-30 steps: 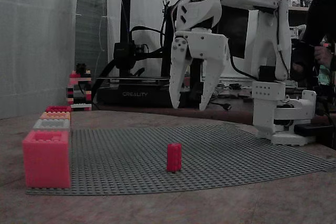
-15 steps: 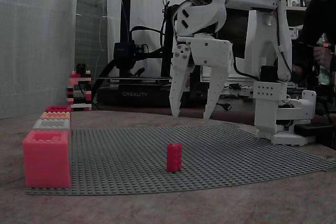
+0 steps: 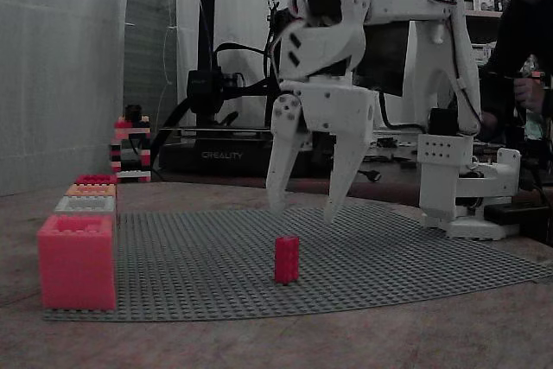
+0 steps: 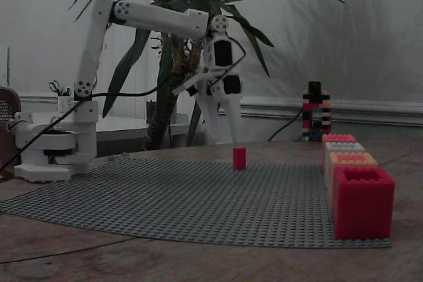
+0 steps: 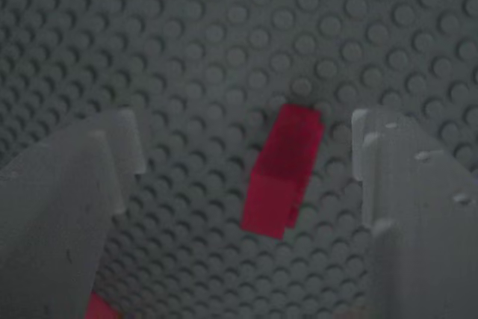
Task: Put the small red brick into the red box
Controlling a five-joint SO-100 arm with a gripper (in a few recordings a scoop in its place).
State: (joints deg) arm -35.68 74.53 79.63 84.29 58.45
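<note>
Boxes: a row of studded boxes runs along the left edge of the grey studded mat (image 3: 363, 248) in a fixed view and along its right edge in the other. Nearest the camera is a larger pink box (image 3: 76, 261); behind it a grey box (image 3: 85, 205), then an orange box (image 3: 91, 189), and farthest back the red box (image 3: 95, 179), of which little more than the top rim shows. The same row in the other fixed view: red box, orange box, grey box (image 4: 344, 146), pink box.
Tower: a small striped brick tower (image 3: 130, 146) stands behind the row, left of centre; in the other fixed view it sits right of centre (image 4: 316, 111).
Small red brick: upright on the mat, lower centre of a fixed view (image 3: 287, 258), well apart from the box row. In the other fixed view it is at mid-frame (image 4: 239, 158). In the wrist view it sits at centre (image 5: 284, 169), between the two fingers, touching neither.
Gripper: white, pointing down over the mat (image 3: 302, 209), tips above the brick and slightly to either side of it. Jaws apart, nothing between them but air. Seen from the other side at upper centre (image 4: 221, 138). Wrist view: one finger at lower left, one at right, the gap midway (image 5: 246, 162).
Arm base: white, on the right edge of the mat (image 3: 458, 187); far left in the other view (image 4: 46, 153).
Background: a 3D printer (image 3: 225, 92) behind the arm; a person (image 3: 518, 32) at upper right; a large plant (image 4: 192, 4) behind the arm in the other view.
</note>
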